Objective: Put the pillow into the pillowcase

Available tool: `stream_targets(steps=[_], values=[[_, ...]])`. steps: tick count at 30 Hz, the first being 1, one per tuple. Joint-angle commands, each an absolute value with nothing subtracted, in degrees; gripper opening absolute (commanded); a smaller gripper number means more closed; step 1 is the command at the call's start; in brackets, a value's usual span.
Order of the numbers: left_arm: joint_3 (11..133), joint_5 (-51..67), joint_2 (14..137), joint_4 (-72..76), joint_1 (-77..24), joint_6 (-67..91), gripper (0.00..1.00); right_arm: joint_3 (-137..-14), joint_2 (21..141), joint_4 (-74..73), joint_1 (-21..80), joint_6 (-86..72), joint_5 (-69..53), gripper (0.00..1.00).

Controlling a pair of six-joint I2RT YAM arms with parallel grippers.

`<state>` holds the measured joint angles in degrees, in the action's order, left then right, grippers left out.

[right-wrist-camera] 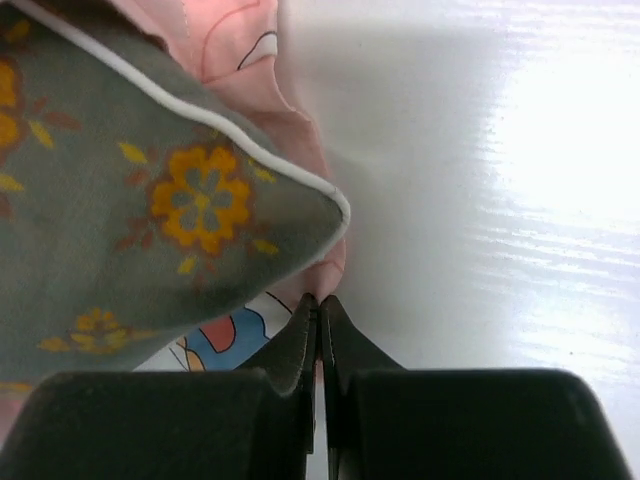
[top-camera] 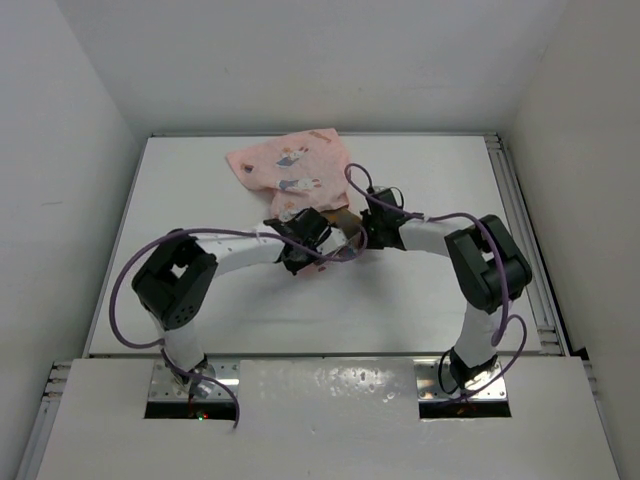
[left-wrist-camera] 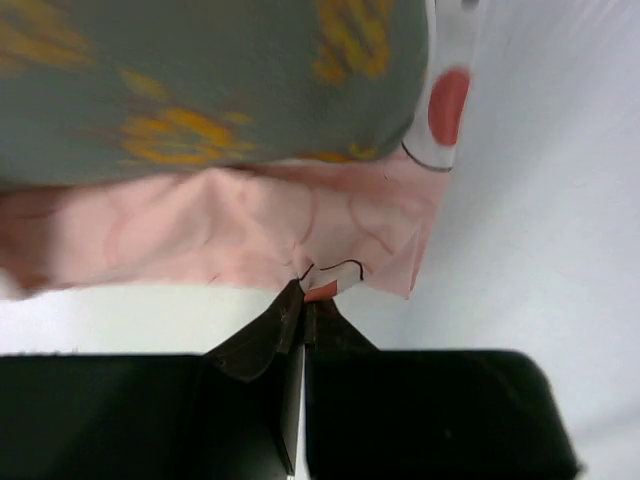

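So the pillow [top-camera: 346, 214] is mid-tabletop, and from the top camera only a small brown bit of it shows, at the near edge of the pillowcase [top-camera: 295, 165], right between the two grippers. Up close it looks more grey-brown with orange flowers, and in the right wrist view its corner, with thin white piping, pokes out over pink fabric. Can't really tell how much of it is inside the case.

The pillowcase is rumpled and runs from the grippers toward the far side of the white tabletop [top-camera: 200, 180]. The print on it is cartoon outlines, a red dot and a blue-and-red motif.

The left gripper [left-wrist-camera: 303, 295] has its jaws pressed together on the pink hem just under the pillow. The right gripper [right-wrist-camera: 320, 300] has its jaws pinched tight too, with pink cloth caught at the tips beside the pillow corner.

Purple cables [top-camera: 120, 290] loop along both arms.
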<state>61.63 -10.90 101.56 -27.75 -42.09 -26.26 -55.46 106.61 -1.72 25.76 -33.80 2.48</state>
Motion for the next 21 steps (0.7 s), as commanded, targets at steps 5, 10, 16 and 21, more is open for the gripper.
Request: stream_targets(steps=[5, 10, 16, 21], values=[[86.3, -3.1, 94.8, -45.9, -39.4, -21.5, 0.0, -51.5, 95.8, -2.0, 22.5, -33.9, 0.3, 0.0], [96.0, -4.0, 94.7, -51.4, -36.7, -21.7, 0.0, -57.5, 86.1, -2.5, 18.9, -32.1, 0.2, 0.0], [108.9, -5.7, 95.4, -54.8, -34.9, -22.1, 0.0, -68.4, 80.5, -7.6, 18.9, -24.6, 2.1, 0.0], [121.1, -9.5, 96.9, -56.2, -34.1, -22.8, 0.0, -75.2, 77.1, -8.2, 18.9, -21.5, 3.8, 0.0]])
